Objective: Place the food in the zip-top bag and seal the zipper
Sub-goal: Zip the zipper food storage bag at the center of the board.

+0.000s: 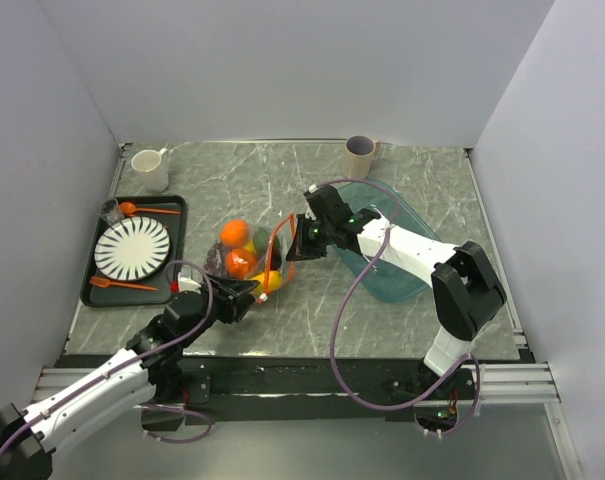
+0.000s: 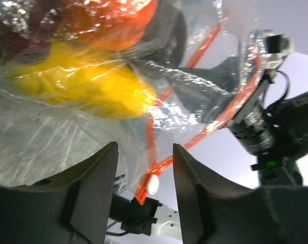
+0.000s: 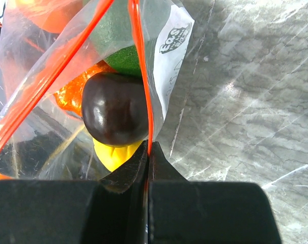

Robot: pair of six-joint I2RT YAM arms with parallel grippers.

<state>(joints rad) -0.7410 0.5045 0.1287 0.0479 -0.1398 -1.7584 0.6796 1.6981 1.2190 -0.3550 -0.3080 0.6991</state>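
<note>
Right pincer [image 3: 147,148] is clamped on the zipper [image 3: 141,76] at the bag's [image 3: 170,66] right side. Left pincer [image 2: 145,152] stands half wide, jaws apart either side of the slider [image 2: 152,184]. The food, which includes a plum [image 3: 115,109], avocado [image 3: 120,48], lemon [image 2: 82,84] and orange [image 1: 234,232], sits inside the bag, mid-table [image 1: 282,180], right of the tray [image 1: 180,240].
</note>
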